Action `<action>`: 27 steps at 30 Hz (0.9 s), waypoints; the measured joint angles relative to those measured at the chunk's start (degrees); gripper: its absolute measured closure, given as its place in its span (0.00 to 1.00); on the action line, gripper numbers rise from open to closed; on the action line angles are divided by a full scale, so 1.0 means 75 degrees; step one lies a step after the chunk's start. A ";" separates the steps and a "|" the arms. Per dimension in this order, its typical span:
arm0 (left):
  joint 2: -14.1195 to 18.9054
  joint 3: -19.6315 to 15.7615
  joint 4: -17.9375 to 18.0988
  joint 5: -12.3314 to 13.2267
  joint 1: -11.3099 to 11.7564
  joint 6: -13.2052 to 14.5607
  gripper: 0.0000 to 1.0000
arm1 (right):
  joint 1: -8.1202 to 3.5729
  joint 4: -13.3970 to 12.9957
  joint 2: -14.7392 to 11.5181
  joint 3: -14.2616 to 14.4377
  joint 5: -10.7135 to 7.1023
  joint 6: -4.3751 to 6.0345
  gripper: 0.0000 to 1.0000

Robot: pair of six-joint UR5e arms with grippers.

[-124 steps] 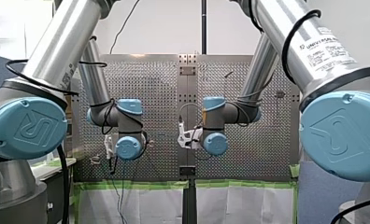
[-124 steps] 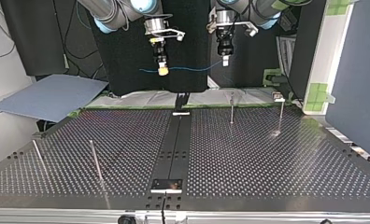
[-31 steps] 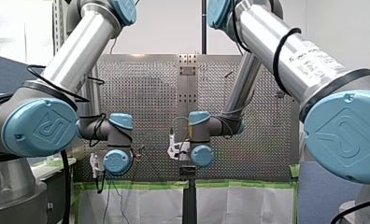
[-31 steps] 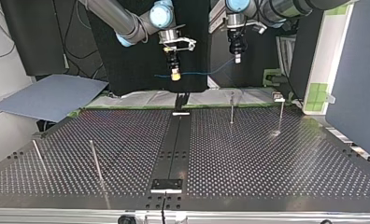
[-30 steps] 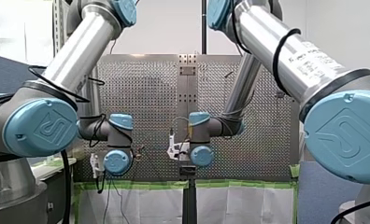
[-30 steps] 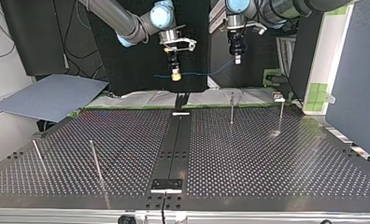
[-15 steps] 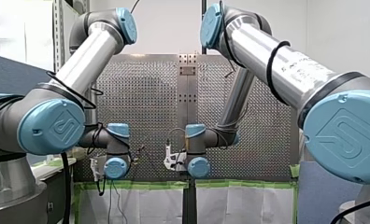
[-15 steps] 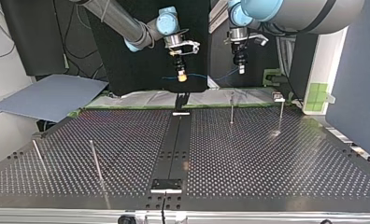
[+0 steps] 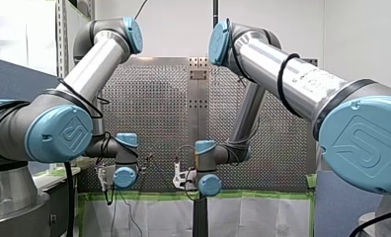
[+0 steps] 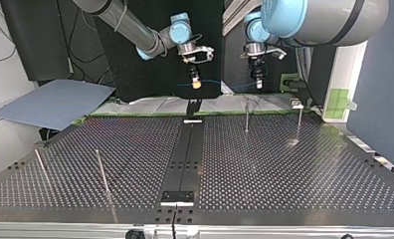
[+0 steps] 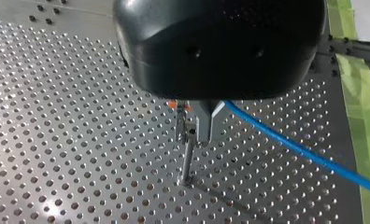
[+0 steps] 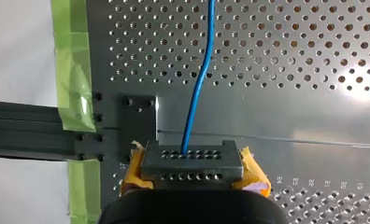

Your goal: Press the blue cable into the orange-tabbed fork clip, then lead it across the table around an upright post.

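In the top view my right gripper point(image 10: 197, 83), with yellow pads, and my left gripper point(image 10: 258, 82) hang above the table's far edge. The thin blue cable point(image 10: 225, 84) spans between them. In the left wrist view my black left gripper point(image 11: 206, 128) is shut on the blue cable point(image 11: 304, 151), which trails off to one side. An orange-tabbed fork clip point(image 11: 181, 109) on a thin upright stem point(image 11: 188, 161) stands close beside the fingertips. In the right wrist view my right gripper point(image 12: 192, 161) is shut on the blue cable point(image 12: 199, 84), which runs straight ahead over the perforated plate.
In the top view, upright posts stand at the far right point(image 10: 246, 117) point(image 10: 299, 122) and two leaning ones at the near left point(image 10: 103, 172). A black rail point(image 10: 187, 154) runs down the table's middle. Green tape point(image 12: 71, 70) lines the table's edge. A blue-grey sheet point(image 10: 55, 102) lies beyond the left corner.
Both grippers have come lower and shifted toward the top view's right, the left one more. The cable between them spans a shorter gap. Both stay shut on it.
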 joint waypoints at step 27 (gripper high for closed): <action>-0.0007 0.0619 -0.0455 0.0778 0.0555 -0.0063 1.00 | -0.0490 0.0971 0.0005 -0.0801 -0.0184 -0.0031 1.00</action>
